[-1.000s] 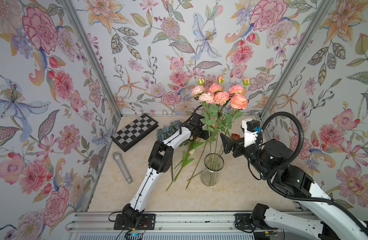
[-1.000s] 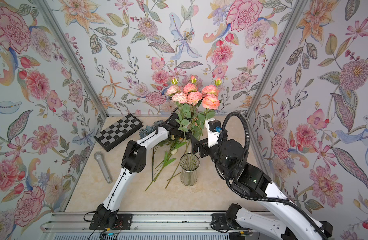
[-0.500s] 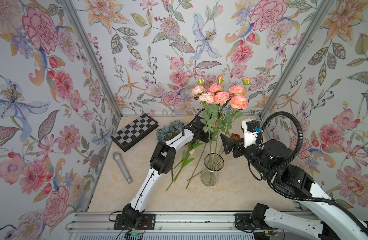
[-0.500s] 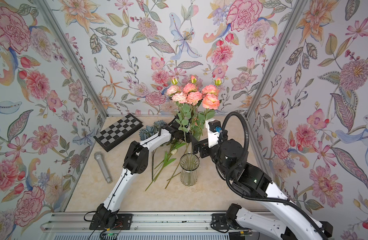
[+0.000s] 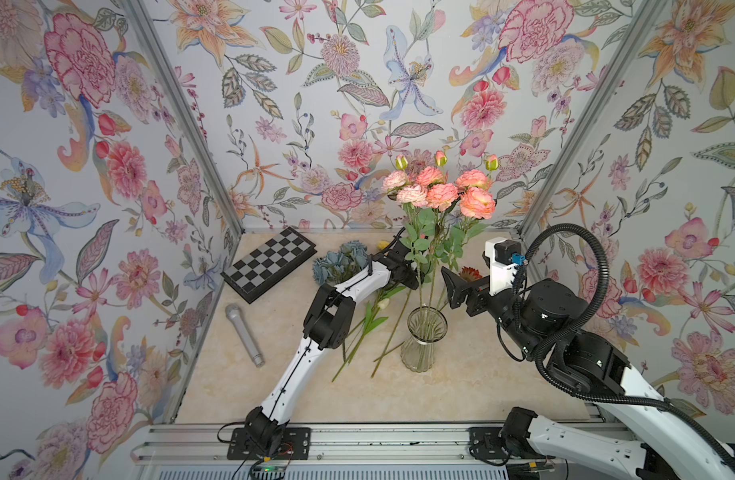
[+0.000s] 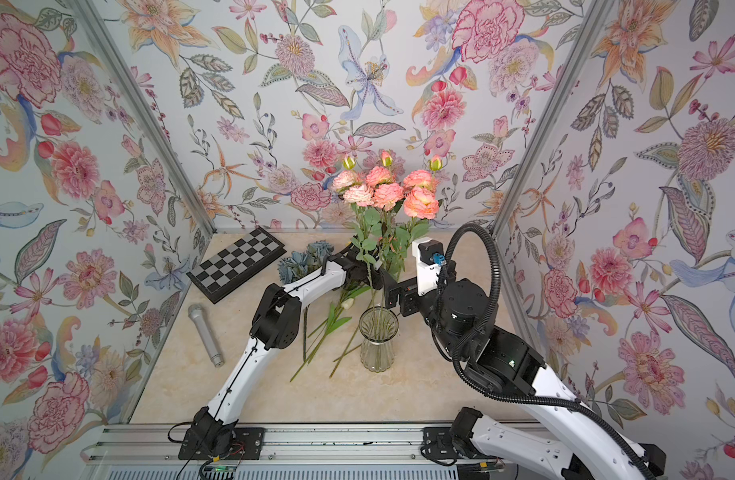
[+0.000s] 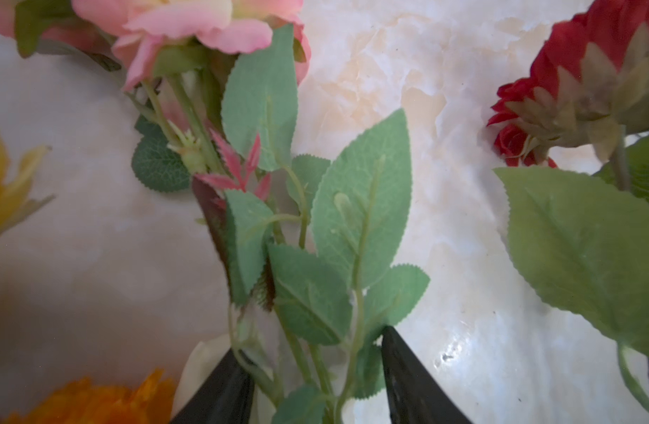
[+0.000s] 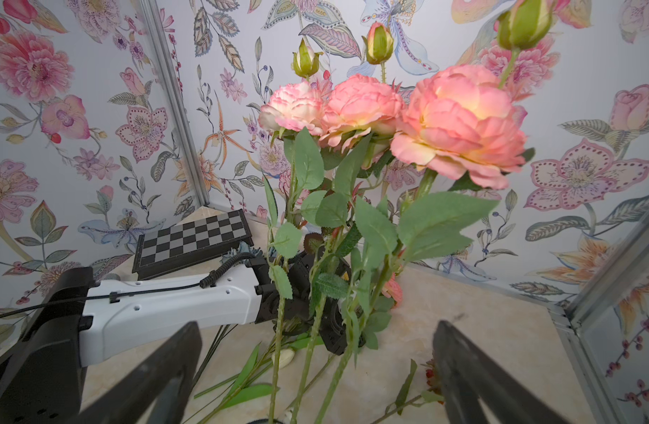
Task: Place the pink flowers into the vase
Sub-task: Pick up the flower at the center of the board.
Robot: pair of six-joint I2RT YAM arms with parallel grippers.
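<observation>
Flowered wallpaper (image 5: 316,83) closes in a pale marble worktop (image 5: 461,395) on three sides. The pink flowers (image 5: 440,195) stand tallest, upright, their stems down inside the clear ribbed vase (image 5: 423,345) near the middle. From the vase, a chessboard (image 5: 270,262) lies at ten o'clock, a dusty-blue bunch (image 5: 341,259) at eleven and a microphone (image 5: 244,332) at nine. Loose green stems (image 5: 357,345) lie flat just beside the glass.

The left pincer (image 5: 413,280) comes in from nine o'clock and sits low behind the vase, around the leafy stem of another pink flower lying there, jaws half apart. Whether they press that stem I cannot tell. The right pincer (image 5: 453,289) hangs at three o'clock of the stems, spread wide, empty, touching nothing.

To my eye the flowers are home but for this last one, still to be gripped and put in the vase. I would close the left jaws on its stem, then lift it to the vase, slowly. A snagged leaf could tip the top-heavy bunch, vase and all. The right pincer looks well placed to steady it.

Both top views show the stems entering the glass, which neither wrist view shows. The left wrist view alone shows leaves and stems between the black fingertips (image 7: 220,389), with a red bloom (image 7: 572,73) and an orange bloom (image 7: 95,400) nearby. The right wrist view shows three buds (image 8: 378,42) close up.
</observation>
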